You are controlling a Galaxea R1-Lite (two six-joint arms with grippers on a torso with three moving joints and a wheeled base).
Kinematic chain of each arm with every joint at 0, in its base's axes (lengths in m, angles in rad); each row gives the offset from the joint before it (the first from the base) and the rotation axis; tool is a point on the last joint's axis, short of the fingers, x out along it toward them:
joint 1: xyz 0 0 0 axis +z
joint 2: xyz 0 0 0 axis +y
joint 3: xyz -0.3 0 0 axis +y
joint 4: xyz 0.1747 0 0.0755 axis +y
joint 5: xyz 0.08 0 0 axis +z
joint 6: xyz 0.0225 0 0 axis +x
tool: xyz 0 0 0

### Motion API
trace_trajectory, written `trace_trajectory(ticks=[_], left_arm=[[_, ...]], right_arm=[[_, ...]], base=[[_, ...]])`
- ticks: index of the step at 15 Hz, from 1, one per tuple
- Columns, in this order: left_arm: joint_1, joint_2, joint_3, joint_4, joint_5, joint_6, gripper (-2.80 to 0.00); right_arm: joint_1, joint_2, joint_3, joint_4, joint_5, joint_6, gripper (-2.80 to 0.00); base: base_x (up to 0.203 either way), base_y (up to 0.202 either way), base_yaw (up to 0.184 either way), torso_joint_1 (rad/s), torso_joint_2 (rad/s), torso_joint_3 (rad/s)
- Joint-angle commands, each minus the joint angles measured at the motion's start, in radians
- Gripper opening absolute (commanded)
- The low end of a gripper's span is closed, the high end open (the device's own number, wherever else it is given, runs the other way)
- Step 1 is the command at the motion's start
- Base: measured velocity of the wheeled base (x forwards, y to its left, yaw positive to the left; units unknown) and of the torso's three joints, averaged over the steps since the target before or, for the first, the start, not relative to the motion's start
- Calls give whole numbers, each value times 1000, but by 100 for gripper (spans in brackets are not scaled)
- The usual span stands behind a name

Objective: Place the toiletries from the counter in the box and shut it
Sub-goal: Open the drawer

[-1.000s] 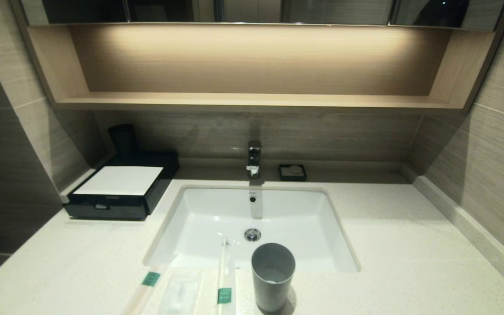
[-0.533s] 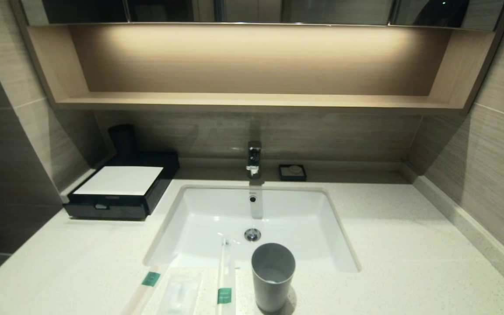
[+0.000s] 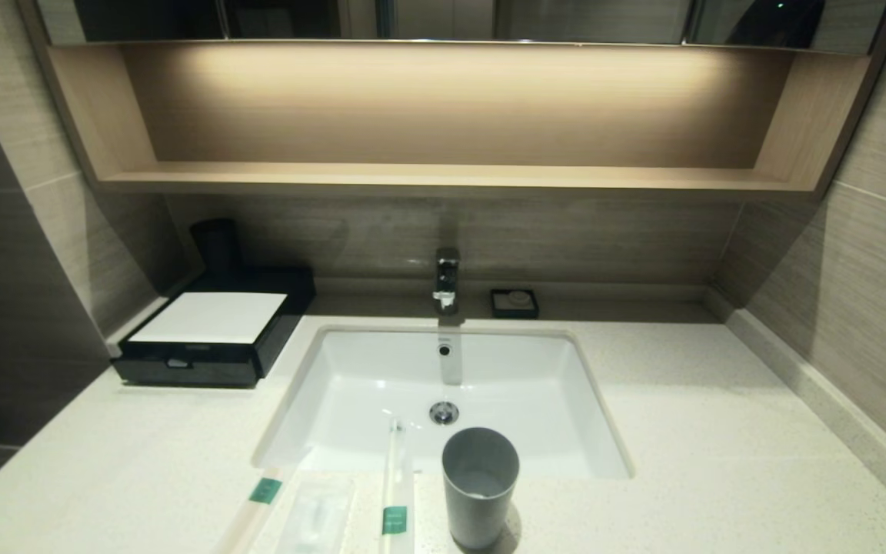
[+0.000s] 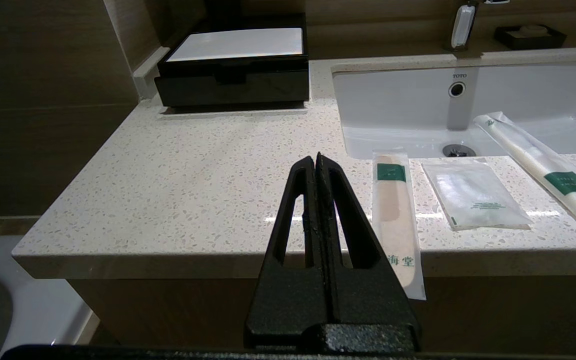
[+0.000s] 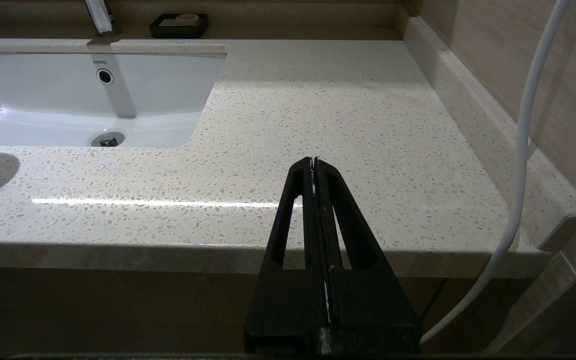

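Along the counter's [image 3: 720, 431] front edge lie the toiletries: a cream wrapped stick [image 4: 395, 210] with a green band, a flat translucent packet [image 4: 473, 192], and a second wrapped stick [image 4: 543, 165] reaching over the sink rim. The head view shows them too: stick [image 3: 258, 504], packet [image 3: 316, 515], stick [image 3: 395, 485]. The black box [image 3: 216, 331] with a white top sits shut at the back left. My left gripper [image 4: 315, 159] hovers shut and empty before the counter edge, left of the first stick. My right gripper [image 5: 314, 161] is shut and empty at the right front edge. Neither arm shows in the head view.
A grey cup [image 3: 479, 485] stands at the front edge beside the second stick. The white sink [image 3: 551, 369] fills the middle, with a faucet [image 3: 447, 281] and a small black soap dish [image 3: 514, 302] behind. A white cable [image 5: 523, 150] hangs by the right wall.
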Motion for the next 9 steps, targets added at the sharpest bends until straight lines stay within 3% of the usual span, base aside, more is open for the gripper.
trace_trajectory(ticks=[1,9], left_arm=[[0,0,20,-1,0,0,-280],[0,1,20,-1,0,-1,-280]], right_arm=[[0,0,2,0,0,0,-280],[0,0,1,0,0,0,-280]], base=[[0,0,0,0,0,0],[0,0,0,0,0,0]])
